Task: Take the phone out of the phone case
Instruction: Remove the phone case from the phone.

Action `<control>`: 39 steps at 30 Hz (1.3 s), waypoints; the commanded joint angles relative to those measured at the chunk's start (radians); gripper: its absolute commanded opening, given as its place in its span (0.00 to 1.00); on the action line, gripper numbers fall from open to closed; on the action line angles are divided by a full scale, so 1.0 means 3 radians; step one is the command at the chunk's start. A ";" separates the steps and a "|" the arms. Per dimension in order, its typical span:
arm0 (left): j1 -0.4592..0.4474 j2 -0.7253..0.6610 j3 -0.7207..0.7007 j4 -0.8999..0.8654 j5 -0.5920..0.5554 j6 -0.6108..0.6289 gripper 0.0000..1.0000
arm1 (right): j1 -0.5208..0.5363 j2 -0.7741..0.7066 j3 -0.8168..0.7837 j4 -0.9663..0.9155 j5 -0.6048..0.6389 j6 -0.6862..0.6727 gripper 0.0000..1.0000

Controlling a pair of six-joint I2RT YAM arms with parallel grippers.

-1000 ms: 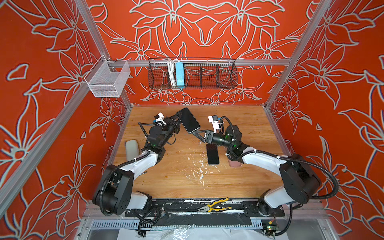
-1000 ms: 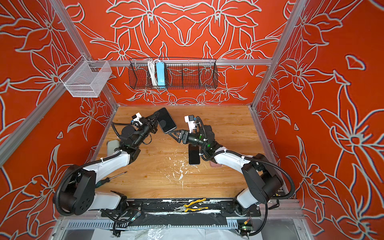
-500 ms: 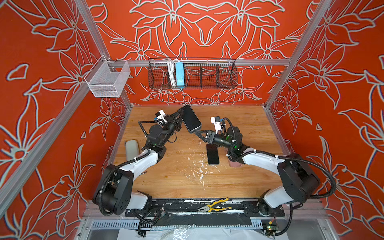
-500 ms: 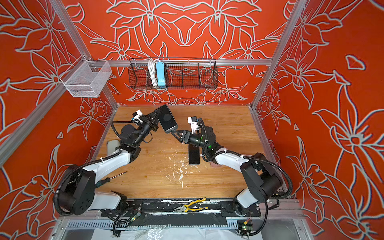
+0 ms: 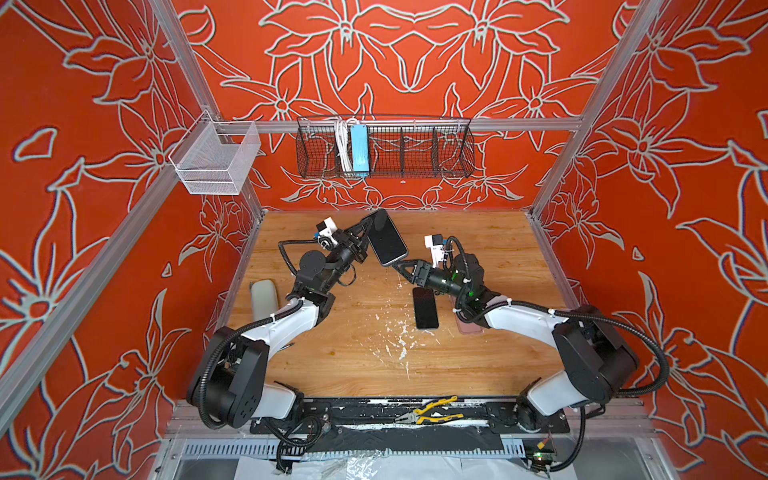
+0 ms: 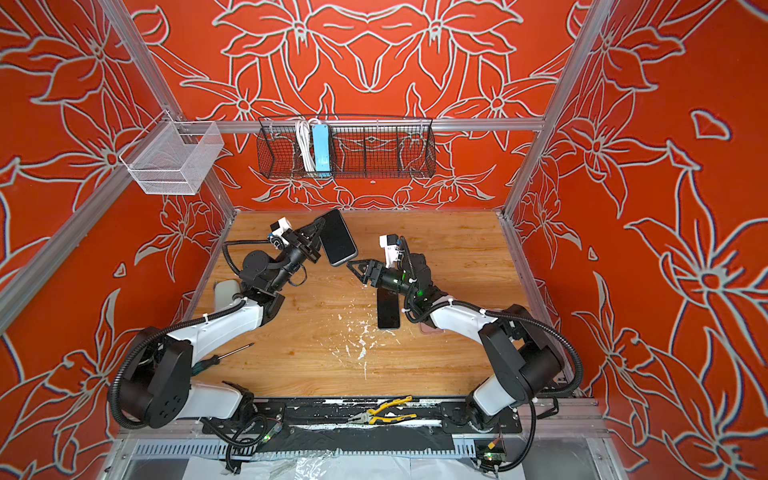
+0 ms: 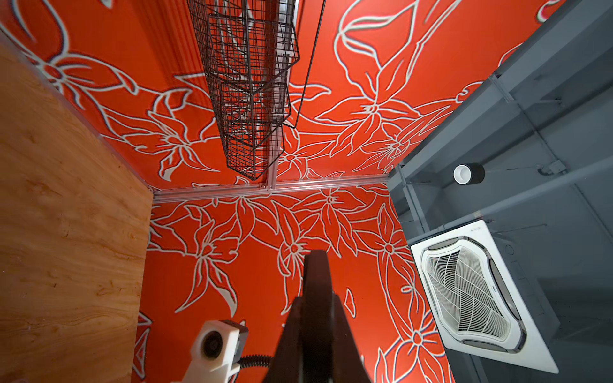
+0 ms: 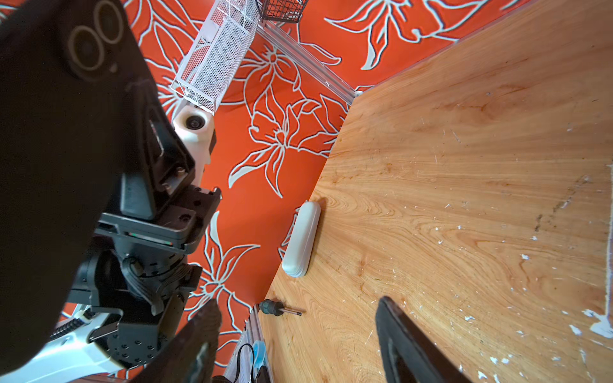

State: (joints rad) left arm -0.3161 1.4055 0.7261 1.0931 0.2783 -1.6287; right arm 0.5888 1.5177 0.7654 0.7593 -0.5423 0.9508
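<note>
Above the back edge of the table (image 5: 353, 357), a little left of its middle, the raised phone (image 5: 387, 243) hangs tilted in the air with its dark face turned upward. The left gripper (image 5: 371, 226) is clenched on it near its far end. Held this way the near end stays free, which looks meant to offer it to the right gripper (image 5: 402, 272). That gripper's jaws stand wide apart with nothing between them, right at the phone's lower corner; whether a finger touches it I cannot tell. The phone has a pale rim round its glass. In the right wrist view its back (image 8: 49, 99) is black with two ringed lenses, and no pink shows anywhere on it. The phone case (image 5: 470, 328) lies flat on the table toward the right edge, about midway between front and back. It is tucked under the right forearm, so only a dusty-pink strip with a rounded corner peeps out. Whether it is empty cannot be seen, though its flatness suggests so. Just beside it, toward the table's middle, a second phone (image 5: 425, 307) lies flat with its dark side up. Both sit well clear of the work going on in the air.
</note>
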 commanded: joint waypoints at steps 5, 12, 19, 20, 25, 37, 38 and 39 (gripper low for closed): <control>0.0022 0.0195 0.0196 0.0386 0.0074 0.0070 0.00 | -0.0009 -0.0526 0.0037 -0.0463 -0.0144 -0.0419 0.76; 0.0029 0.0361 0.0228 0.0447 0.0067 0.0081 0.00 | -0.0015 -0.0732 0.0152 -0.0792 -0.0377 -0.0635 0.76; 0.0028 0.0407 0.0280 0.0461 0.0131 0.0045 0.00 | -0.0023 -0.0698 0.0175 -0.0777 -0.0353 -0.0633 0.76; 0.0026 0.0398 0.0270 0.0458 0.0131 0.0045 0.00 | -0.0030 -0.0686 0.0178 -0.0765 -0.0350 -0.0632 0.76; 0.0017 0.0340 0.0198 0.0462 0.0117 0.0045 0.00 | -0.0055 -0.0621 0.0192 -0.0629 -0.0356 -0.0568 0.76; 0.0016 0.0283 0.0141 0.0472 0.0121 0.0045 0.00 | -0.0073 -0.0567 0.0240 -0.0592 -0.0325 -0.0546 0.76; 0.0017 0.0277 0.0141 0.0472 0.0121 0.0042 0.00 | -0.0072 -0.0559 0.0246 -0.0599 -0.0320 -0.0545 0.76; 0.0016 0.0269 0.0141 0.0472 0.0121 0.0035 0.00 | -0.0075 -0.0550 0.0245 -0.0611 -0.0315 -0.0540 0.76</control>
State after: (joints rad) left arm -0.3134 1.5288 0.7662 1.1389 0.3012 -1.5982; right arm 0.5739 1.3418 0.8059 0.5468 -0.6365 0.7803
